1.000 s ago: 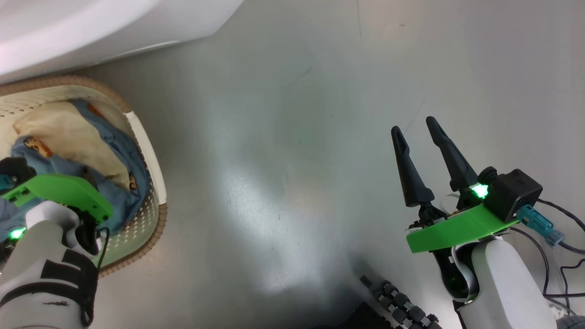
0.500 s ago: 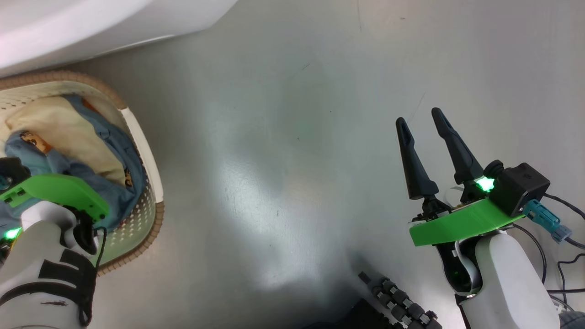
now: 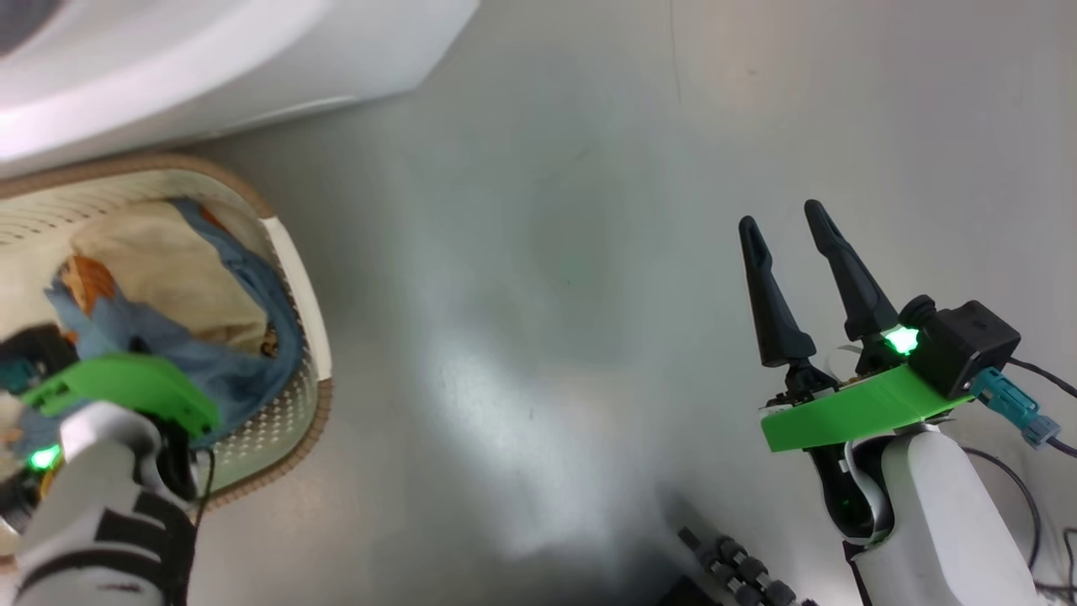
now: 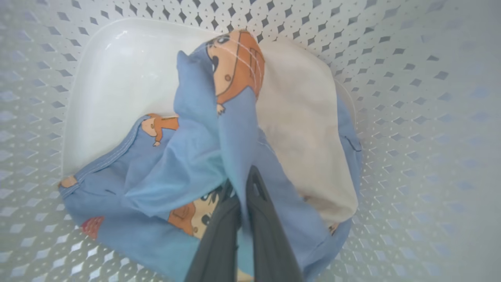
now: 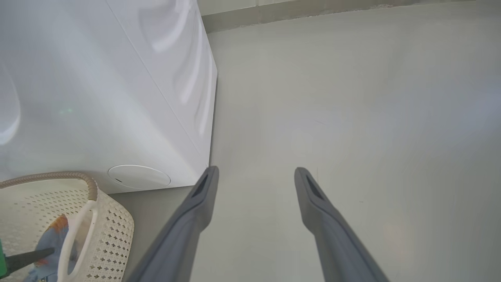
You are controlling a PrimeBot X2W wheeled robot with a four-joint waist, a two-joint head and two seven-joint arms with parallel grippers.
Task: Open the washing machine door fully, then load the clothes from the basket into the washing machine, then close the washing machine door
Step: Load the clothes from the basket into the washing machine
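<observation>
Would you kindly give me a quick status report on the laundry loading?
Left end effector shut on clothes in basket. Right end effector open over floor. Washer right beside basket.

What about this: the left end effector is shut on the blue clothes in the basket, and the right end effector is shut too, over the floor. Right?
Not quite. The right end effector is open, jaws wide apart over the floor, as the right wrist view shows. The left end effector is shut on the blue clothes in the basket.
</observation>
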